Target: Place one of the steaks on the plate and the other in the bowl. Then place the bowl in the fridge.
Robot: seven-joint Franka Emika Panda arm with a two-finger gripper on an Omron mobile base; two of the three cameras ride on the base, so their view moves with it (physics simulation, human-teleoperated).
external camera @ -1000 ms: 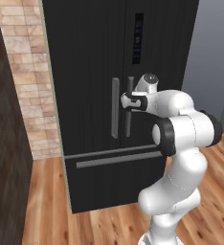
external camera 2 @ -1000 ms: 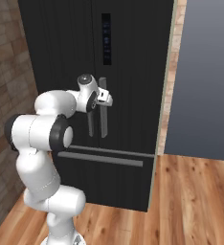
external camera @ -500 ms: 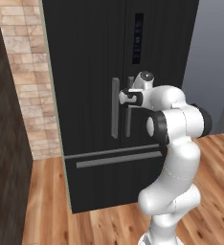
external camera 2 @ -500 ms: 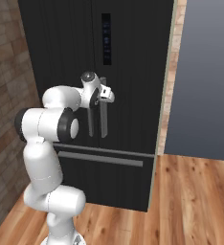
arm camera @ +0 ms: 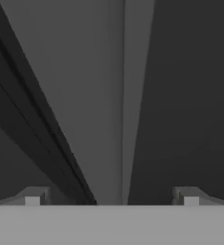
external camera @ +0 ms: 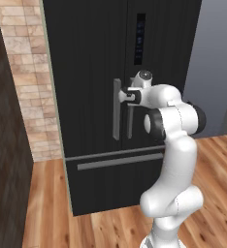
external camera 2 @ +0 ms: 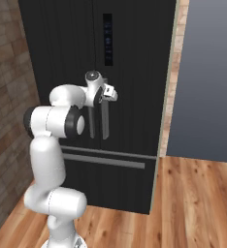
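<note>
Gripper (arm camera: 112,196) jaws stand spread wide, one fingertip on either side of the grey vertical handle (arm camera: 115,119), nothing clamped. Hand (external camera: 131,96) sits at the handles midway up the closed black fridge (external camera: 91,72), above its bottom drawer (external camera: 115,181), brick wall (external camera: 28,77) beside it

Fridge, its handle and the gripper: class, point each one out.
fridge (external camera: 86,58): left base view, upper door panel.
handle (external camera 2: 105,121): right base view, middle of the grey bar.
gripper (external camera: 124,96): left base view, between the fingertips.
</note>
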